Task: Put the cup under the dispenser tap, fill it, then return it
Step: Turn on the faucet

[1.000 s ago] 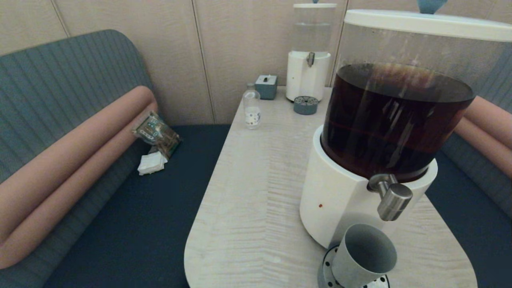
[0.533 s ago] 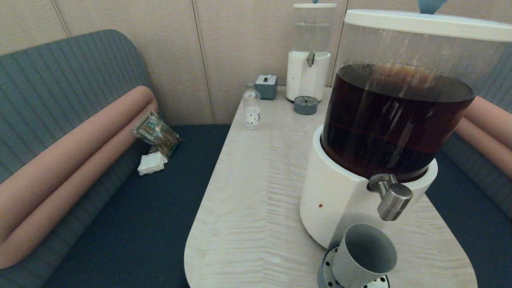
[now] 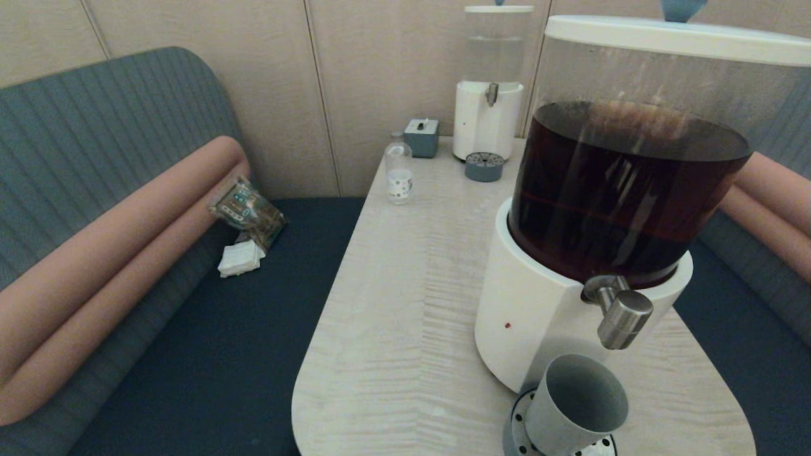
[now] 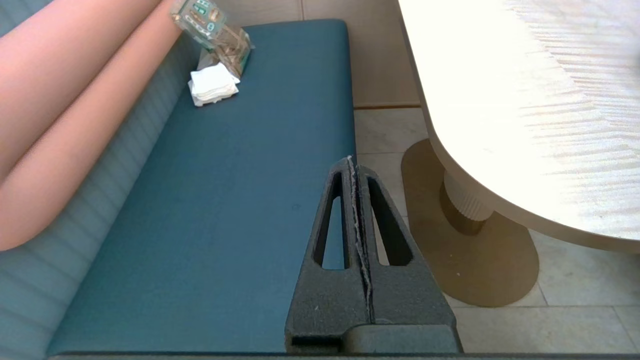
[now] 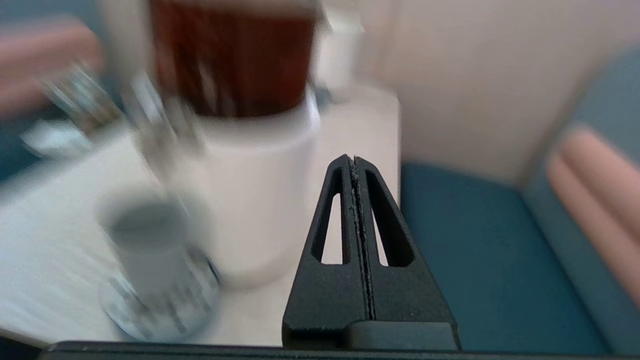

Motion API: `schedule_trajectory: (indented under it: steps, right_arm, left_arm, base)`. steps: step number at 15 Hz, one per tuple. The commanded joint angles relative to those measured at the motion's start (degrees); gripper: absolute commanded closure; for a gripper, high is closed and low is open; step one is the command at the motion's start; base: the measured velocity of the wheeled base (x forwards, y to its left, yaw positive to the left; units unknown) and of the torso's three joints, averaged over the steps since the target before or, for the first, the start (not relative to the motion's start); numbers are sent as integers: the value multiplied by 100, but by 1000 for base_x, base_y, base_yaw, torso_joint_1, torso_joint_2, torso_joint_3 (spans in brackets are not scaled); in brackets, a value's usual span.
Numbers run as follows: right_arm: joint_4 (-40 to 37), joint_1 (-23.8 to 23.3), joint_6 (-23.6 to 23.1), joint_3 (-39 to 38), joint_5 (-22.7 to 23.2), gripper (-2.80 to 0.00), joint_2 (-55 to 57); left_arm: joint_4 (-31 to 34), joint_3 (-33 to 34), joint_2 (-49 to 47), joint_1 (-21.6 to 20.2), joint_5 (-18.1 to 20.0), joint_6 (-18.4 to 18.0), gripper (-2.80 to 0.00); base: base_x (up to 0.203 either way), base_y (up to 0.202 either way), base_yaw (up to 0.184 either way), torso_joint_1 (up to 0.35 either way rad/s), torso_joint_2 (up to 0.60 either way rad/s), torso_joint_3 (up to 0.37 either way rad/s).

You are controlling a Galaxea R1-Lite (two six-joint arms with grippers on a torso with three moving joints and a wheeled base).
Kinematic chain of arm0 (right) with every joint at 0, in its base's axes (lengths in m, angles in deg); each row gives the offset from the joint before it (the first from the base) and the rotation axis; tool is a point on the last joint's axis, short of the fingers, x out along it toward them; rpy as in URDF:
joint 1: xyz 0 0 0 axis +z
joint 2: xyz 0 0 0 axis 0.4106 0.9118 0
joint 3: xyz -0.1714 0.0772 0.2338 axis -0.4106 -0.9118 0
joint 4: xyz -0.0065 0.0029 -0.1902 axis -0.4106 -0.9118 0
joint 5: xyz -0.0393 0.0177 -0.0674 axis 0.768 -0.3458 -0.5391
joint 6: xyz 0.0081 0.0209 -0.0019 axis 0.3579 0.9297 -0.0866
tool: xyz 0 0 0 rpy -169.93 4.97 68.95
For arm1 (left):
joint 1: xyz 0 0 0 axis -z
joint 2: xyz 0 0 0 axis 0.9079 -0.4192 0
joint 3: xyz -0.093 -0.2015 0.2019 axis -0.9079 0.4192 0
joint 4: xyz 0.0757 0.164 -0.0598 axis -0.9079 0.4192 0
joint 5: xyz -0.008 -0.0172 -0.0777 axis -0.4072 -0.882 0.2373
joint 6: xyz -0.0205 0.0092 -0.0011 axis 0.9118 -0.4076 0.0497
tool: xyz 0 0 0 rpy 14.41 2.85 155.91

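Note:
The grey cup point(image 3: 575, 405) stands on a round perforated metal drip tray point(image 3: 521, 425) at the table's near edge, just below and slightly left of the brushed-steel dispenser tap point(image 3: 621, 311). The tap juts from the white base of the large dispenser point(image 3: 608, 190) holding dark brown liquid. My right gripper point(image 5: 353, 159) is shut and empty, off the table's right side, with the cup point(image 5: 145, 240) and dispenser point(image 5: 235, 165) ahead of it. My left gripper point(image 4: 350, 161) is shut and empty, low over the blue bench beside the table. Neither arm shows in the head view.
A smaller clear-liquid dispenser point(image 3: 489, 95), a small grey drip tray point(image 3: 485, 166), a grey box point(image 3: 422, 137) and a small clear bottle point(image 3: 399, 172) stand at the table's far end. A snack packet point(image 3: 248, 212) and white napkins point(image 3: 241, 259) lie on the left bench.

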Motion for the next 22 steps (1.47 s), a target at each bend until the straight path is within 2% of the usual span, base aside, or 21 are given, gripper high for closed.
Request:
schedule_trajectory:
  steps: [1, 4, 6, 8, 11, 14, 18, 22]
  right_arm:
    - [-617, -23, 93, 1446, 454, 0, 1609]
    - [-1290, 46, 219, 2170, 1337, 0, 2867]
    - [-1697, 278, 496, 2374, 1576, 0, 3516]
    - [-1837, 428, 911, 2386, 1745, 0, 4068]
    - [-1854, 524, 1015, 2064, 2740, 0, 4306]
    - [-1424, 558, 957, 1830, 2852, 0, 4446]
    - [-883, 624, 607, 1515, 2986, 0, 4573]
    - [-681, 624, -94, 1374, 2988, 0, 4676]
  left_arm:
    - [0, 0, -10, 0, -3, -3, 0]
    - [2, 0, -10, 0, 5, -3, 0]
    - [0, 0, -10, 0, 5, -3, 0]
    - [6, 0, -10, 0, 5, -3, 0]
    - [9, 0, -10, 0, -1, -3, 0]
    - [0, 0, -10, 0, 5, -3, 0]
    - [0, 0, -10, 0, 0, -3, 0]
    - [0, 0, -10, 0, 5, -3, 0]
  base:
    - [0, 0, 0, 0, 0, 0]
    - [0, 0, 0, 0, 0, 0]
    - [0, 0, 0, 0, 0, 0]
    - [0, 0, 0, 0, 0, 0]
    - [0, 0, 0, 0, 0, 0]
    - [0, 0, 0, 0, 0, 0]
    - [0, 0, 0, 0, 0, 0]
    - [0, 0, 0, 0, 0, 0]
